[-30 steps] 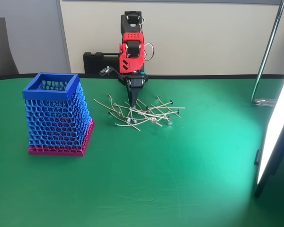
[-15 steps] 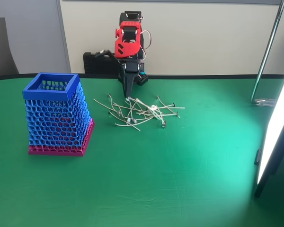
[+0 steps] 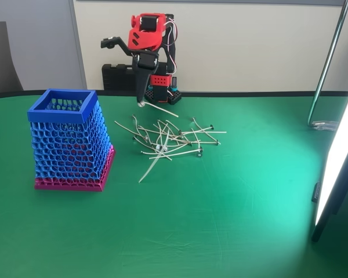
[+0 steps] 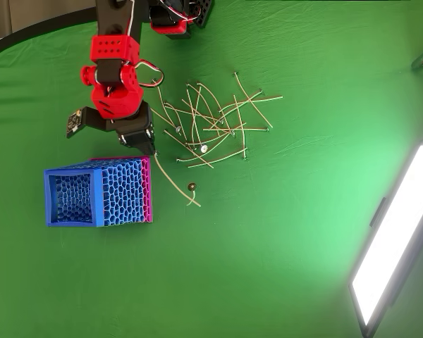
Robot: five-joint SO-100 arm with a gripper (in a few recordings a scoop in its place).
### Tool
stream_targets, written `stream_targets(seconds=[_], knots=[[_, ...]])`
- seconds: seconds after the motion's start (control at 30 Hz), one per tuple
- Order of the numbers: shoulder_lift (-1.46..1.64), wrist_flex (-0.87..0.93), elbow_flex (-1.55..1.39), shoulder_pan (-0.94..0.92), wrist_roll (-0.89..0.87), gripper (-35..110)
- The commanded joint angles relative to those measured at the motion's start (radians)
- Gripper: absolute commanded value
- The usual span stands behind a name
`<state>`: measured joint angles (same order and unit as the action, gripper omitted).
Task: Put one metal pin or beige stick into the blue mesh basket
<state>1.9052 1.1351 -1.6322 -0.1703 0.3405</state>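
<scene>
Beige stick (image 3: 160, 108): pinched at one end in my closed jaws (image 3: 140, 104), lifted above pile (image 3: 174, 138). Blue mesh basket (image 3: 62, 105) beside, lower. Advice: centre over rim before releasing; stick trails sideways.

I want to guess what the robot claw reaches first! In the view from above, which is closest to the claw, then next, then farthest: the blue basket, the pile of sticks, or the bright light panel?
From the gripper:
1. Blue basket, just below-left.
2. Pile of sticks, to the right.
3. Light panel, far lower right.
</scene>
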Motion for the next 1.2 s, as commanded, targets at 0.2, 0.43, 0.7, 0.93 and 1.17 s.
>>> stream_targets(seconds=[0.2, 0.43, 0.7, 0.93, 1.17], knots=[[0.092, 0.008, 0.077, -0.038, 0.041, 1], [0.066, 0.040, 0.170, -0.091, 0.061, 1], [0.103, 0.041, 0.184, -0.132, 0.074, 1], [0.095, 0.044, 0.218, -0.192, 0.098, 1], [0.060, 0.028, 0.302, -0.268, 0.127, 1]])
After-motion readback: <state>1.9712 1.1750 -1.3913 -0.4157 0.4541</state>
